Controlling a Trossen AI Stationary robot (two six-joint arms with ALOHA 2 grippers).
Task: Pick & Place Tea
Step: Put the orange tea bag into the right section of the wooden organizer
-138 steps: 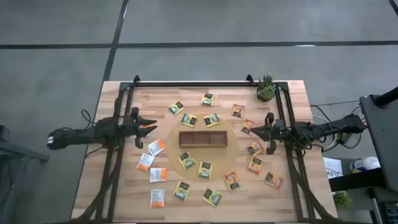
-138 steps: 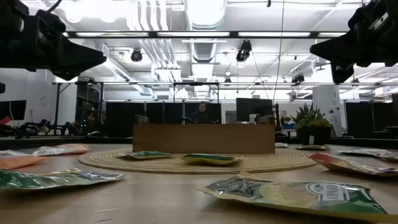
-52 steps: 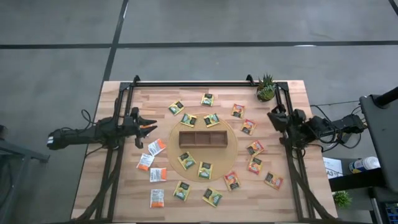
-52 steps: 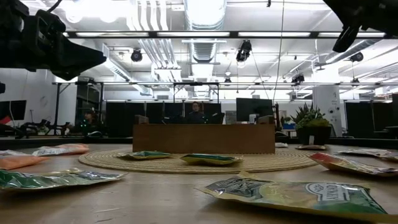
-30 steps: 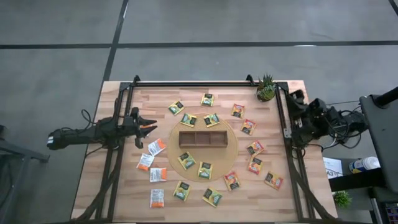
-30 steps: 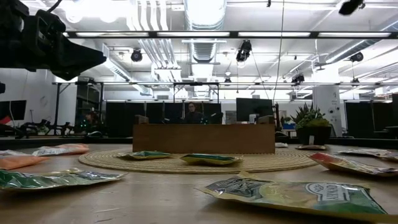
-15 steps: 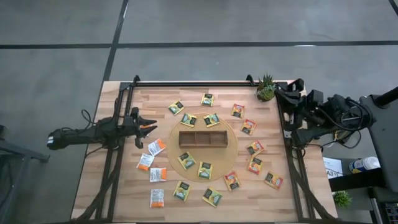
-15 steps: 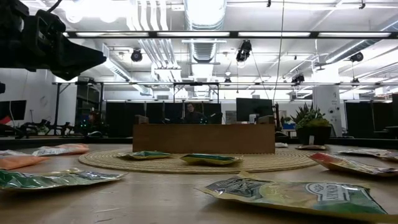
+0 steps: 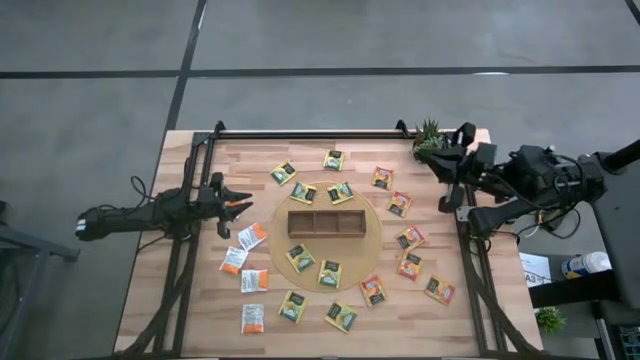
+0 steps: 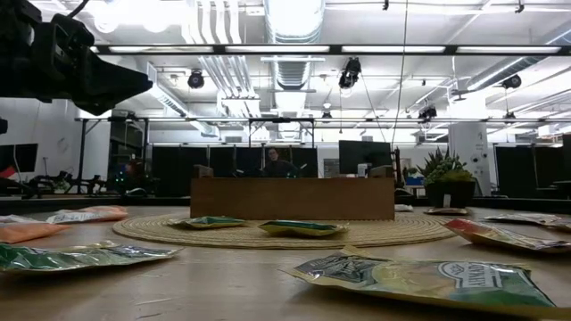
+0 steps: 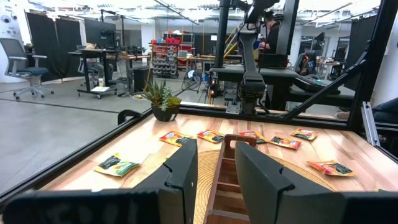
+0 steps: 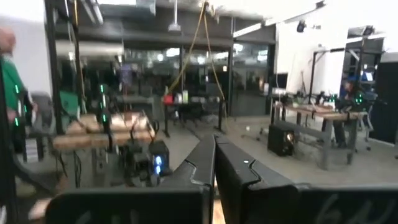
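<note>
- The pale wooden slatted tabletop (image 9: 200, 310) carries a round woven straw mat (image 9: 375, 245), and the brown wooden three-compartment tray (image 9: 326, 223) sits at the mat's middle.
- The small flat square paper tea sachets (image 9: 330, 273) lie loose in a ring around the tray, some on the mat and some on bare wood; none can be seen inside the tray.
- Most sachets are yellow-green or orange-red with dark labels; four white-and-orange sachets (image 9: 252, 237) sit in a group on the left arm's side.
- The left pincer (image 9: 240, 203) hangs over the tabletop's left part, pointing at the tray, its fingers parted with nothing between them.
- The right pincer (image 9: 432, 159) is raised near the far right corner, just beside the small green potted plant (image 9: 428, 139), its fingers clenched together and grasping nothing.
- In the low view a person (image 10: 278, 161) shows far off behind the tray.
</note>
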